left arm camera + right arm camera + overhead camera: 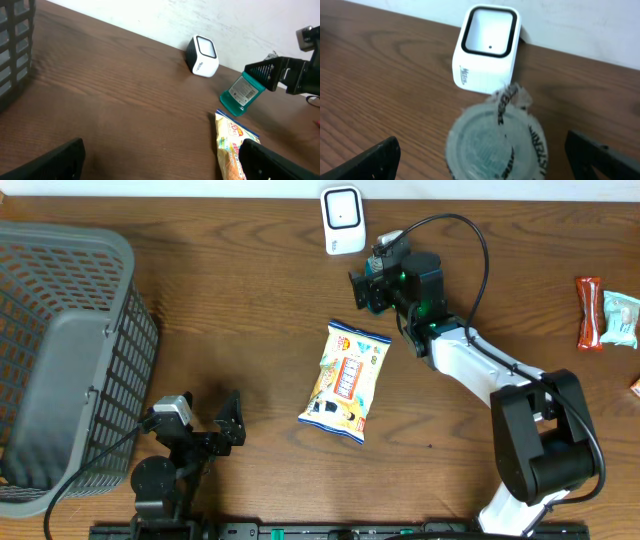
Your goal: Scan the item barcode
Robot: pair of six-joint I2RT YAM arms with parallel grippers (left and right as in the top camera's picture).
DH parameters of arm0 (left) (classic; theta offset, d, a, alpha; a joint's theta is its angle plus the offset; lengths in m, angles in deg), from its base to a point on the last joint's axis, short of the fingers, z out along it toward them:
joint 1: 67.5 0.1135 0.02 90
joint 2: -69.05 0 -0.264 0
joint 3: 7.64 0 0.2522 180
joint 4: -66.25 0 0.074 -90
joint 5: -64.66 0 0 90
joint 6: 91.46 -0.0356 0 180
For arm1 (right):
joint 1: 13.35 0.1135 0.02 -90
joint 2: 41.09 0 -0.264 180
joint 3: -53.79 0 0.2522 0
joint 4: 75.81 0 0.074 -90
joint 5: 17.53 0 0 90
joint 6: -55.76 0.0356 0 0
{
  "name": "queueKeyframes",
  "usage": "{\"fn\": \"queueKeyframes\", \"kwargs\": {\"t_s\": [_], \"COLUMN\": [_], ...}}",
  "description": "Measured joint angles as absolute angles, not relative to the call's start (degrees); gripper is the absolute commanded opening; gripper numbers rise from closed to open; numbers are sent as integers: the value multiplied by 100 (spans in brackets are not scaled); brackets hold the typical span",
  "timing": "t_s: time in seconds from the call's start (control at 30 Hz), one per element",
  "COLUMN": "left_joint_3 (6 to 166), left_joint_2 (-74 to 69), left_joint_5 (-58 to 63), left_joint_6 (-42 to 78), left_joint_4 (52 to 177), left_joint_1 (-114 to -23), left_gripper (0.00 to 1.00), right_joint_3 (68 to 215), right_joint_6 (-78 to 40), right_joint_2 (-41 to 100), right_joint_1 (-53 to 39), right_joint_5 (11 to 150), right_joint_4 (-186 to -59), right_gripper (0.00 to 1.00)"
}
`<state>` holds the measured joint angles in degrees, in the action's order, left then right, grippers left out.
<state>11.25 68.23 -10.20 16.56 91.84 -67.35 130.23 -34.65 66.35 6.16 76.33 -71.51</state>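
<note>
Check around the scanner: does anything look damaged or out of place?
The teal bottle in front of the scanner has a ragged printed seal strip peeling up off its cap, as though torn. Nothing else there stands out.

At right, the right arm point(480, 362) has rounded black joints, a white link, small green lights point(401, 277) and a looping black cable point(486, 260); its right gripper point(362, 288) is black. Lower left, the left arm point(165, 472) and left gripper point(230, 423) are black, topped by a grey camera block point(172, 408).
</note>
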Motion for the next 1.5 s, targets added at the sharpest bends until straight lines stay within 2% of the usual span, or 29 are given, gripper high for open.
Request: {"fn": "queueKeyframes", "kwargs": {"t_s": [0.13, 0.27, 0.33, 0.4, 0.57, 0.6, 0.7, 0.87, 1.0, 1.27, 1.43, 1.5], "left_joint_3": [1125, 1125, 1125, 1125, 1125, 1125, 1125, 1125, 1125, 1125, 1125, 1125], "left_joint_2": [6823, 6823, 6823, 6823, 6823, 6823, 6823, 6823, 6823, 6825, 6823, 6823], "left_joint_5": [-1020, -1018, -1020, -1018, -1020, -1020, -1020, -1020, -1018, -1020, -1018, -1020], "left_joint_6": [1656, 1654, 1656, 1654, 1656, 1656, 1656, 1654, 1656, 1654, 1654, 1656], "left_joint_4": [9184, 9184, 9184, 9184, 9184, 9184, 9184, 9184, 9184, 9184, 9186, 9184], "left_joint_1": [-6735, -6735, -6735, -6735, -6735, -6735, -6735, -6735, -6735, -6735, -6735, -6735], "left_gripper": [98, 98, 98, 98, 98, 98, 98, 98, 98, 98, 98, 98], "right_joint_3": [13023, 13023, 13023, 13023, 13023, 13023, 13034, 13182, 13348, 13490, 13510, 13510], "right_joint_6": [-3467, -3467, -3467, -3473, -3473, -3484, -3454, -3463, -3443, -3379, -3384, -3463], "right_joint_2": [6690, 6707, 6710, 6716, 6729, 6729, 6729, 6664, 6334, 4769, 4272, 4272], "right_joint_1": [616, 603, 585, 561, 539, 541, 541, 539, 535, 238, 107, 115], "right_joint_5": [7613, 7604, 7589, 7589, 7593, 7606, 7615, 7644, 7875, 9858, 10330, 10207], "right_joint_4": [-7131, -7135, -7157, -7170, -7197, -7210, -7236, -7684, -8779, -10541, -11126, -11369], "right_gripper": [94, 82, 80, 69, 31, 20, 7, 1, 1, 1, 6, 17]}}
